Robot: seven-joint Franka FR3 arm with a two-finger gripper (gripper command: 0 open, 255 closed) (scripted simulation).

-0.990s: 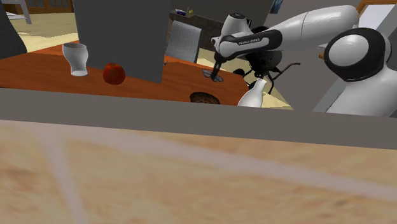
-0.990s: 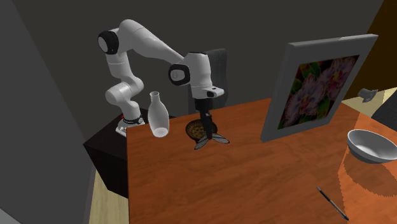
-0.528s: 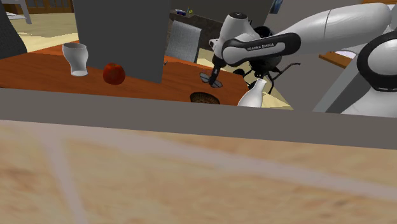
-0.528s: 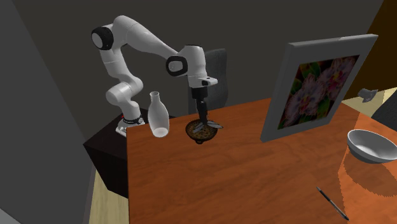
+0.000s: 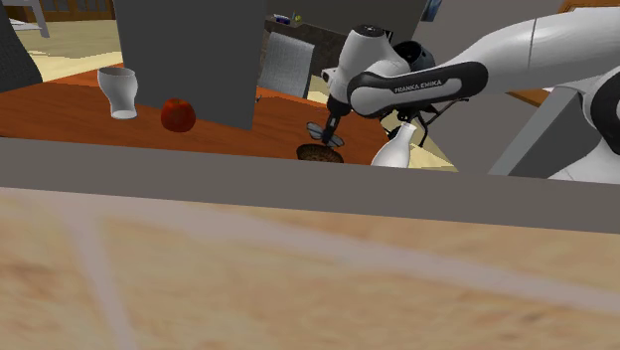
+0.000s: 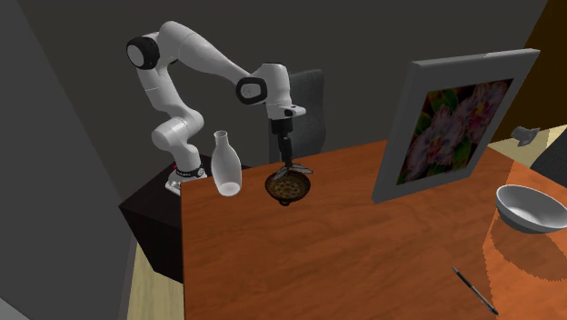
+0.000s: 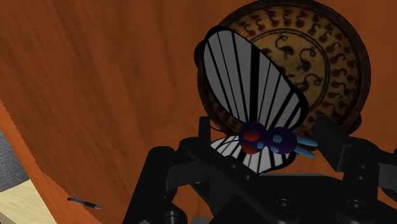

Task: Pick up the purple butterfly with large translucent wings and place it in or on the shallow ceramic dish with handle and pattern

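Purple and red are seen on the small rounded body of the butterfly (image 7: 254, 111), from which broad pale wings, ribbed and edged in black, are spread. It is clasped at that body between the closed fingers of the gripper (image 7: 266, 137) and is held in the air just above the patterned dish (image 7: 331, 57), with one wing overlapping the dish's rim in the wrist view. In the second exterior view it is seen hanging close over the dish, which is set on the orange-brown table (image 6: 363, 255). The butterfly is judged to be very light, so little squeeze is needed. The wings are judged thin and fragile, liable to be bent or cracked if pinched, and too flat to be gripped securely. The body is therefore taken as the right place to hold. Its rounded, possibly smooth surface could be allowed to slip or twist between the pads, so a gentle lowering and a low release into the shallow dish are called for.
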